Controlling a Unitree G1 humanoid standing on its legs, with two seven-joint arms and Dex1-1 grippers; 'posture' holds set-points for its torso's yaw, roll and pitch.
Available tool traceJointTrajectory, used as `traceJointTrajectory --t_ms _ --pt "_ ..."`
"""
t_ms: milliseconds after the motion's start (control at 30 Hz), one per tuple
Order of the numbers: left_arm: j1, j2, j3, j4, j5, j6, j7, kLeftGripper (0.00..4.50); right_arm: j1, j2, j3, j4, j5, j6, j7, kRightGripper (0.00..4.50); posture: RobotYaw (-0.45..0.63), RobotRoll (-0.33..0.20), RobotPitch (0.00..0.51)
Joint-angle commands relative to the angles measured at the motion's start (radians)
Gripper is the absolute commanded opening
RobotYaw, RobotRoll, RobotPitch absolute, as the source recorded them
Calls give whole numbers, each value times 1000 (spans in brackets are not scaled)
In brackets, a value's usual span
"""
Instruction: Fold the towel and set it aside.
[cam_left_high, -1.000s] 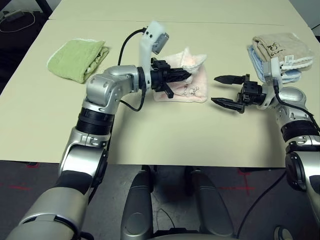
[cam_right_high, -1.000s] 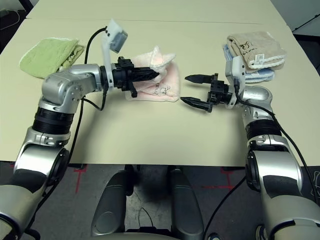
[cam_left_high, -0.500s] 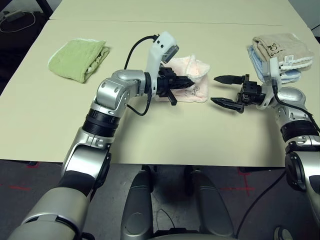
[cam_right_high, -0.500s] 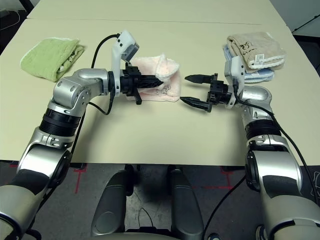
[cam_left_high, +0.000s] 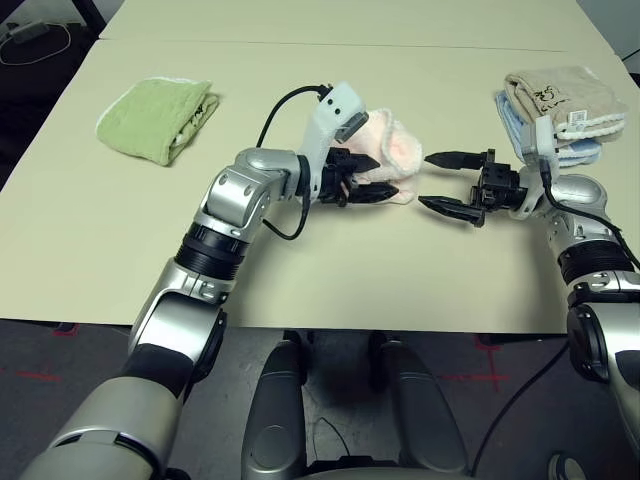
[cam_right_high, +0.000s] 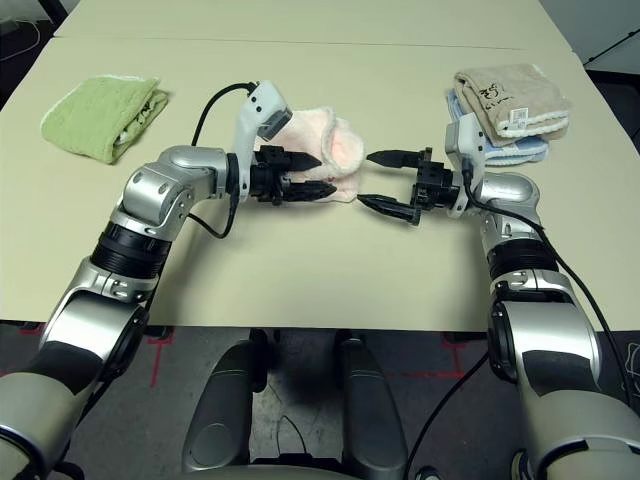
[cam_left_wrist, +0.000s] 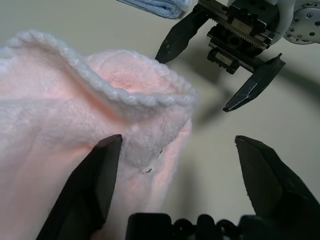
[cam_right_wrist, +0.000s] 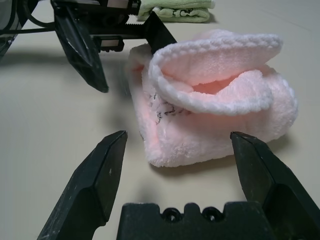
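1. The pale pink terry towel with white scalloped edging (cam_right_high: 318, 160) lies loosely folded mid-surface, its top flap curling up, so I judge the folding step nearly done.
2. The left pincer (cam_right_high: 310, 175) is released, its black fingers spread at the towel's near-left edge, grasping nothing.
3. The right pincer (cam_right_high: 385, 182) is spread wide and empty, just right of the towel.
4. Next comes flattening or regripping the plush, floppy bundle and setting it aside on the beige matte surface (cam_right_high: 300, 270).
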Motion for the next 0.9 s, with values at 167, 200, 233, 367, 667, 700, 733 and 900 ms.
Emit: traceJointTrajectory --t_ms 167,200,233,367,667,700,733,900 --pt "-30 132 68 -101 -71 113 -91 4480 -25 -7 -14 51 -13 -21 -11 4500 75 0 248" --pt "-31 151 80 -108 -80 122 -100 4480 -26 -8 -16 52 -11 -21 -10 4500 76 0 249" --pt "-31 168 96 -113 -92 127 -109 4480 -26 -8 -20 51 -6 -18 -9 4500 77 0 249" --pt "-6 206 155 -90 -114 43 -144 4480 -30 -5 -36 39 17 12 -10 4500 75 0 249" --pt "172 166 226 36 -79 -270 -127 4480 -27 -3 -63 -10 54 112 -8 4500 59 0 253" --pt "177 162 228 44 -79 -286 -129 4480 -25 -3 -63 -13 54 113 -6 4500 59 0 253" --pt "176 160 235 58 -82 -294 -129 4480 -23 -4 -63 -17 55 113 -2 4500 58 0 253" --pt "175 173 235 102 -77 -344 -173 4500 -11 -10 -54 -34 49 100 16 2889 54 0 249"
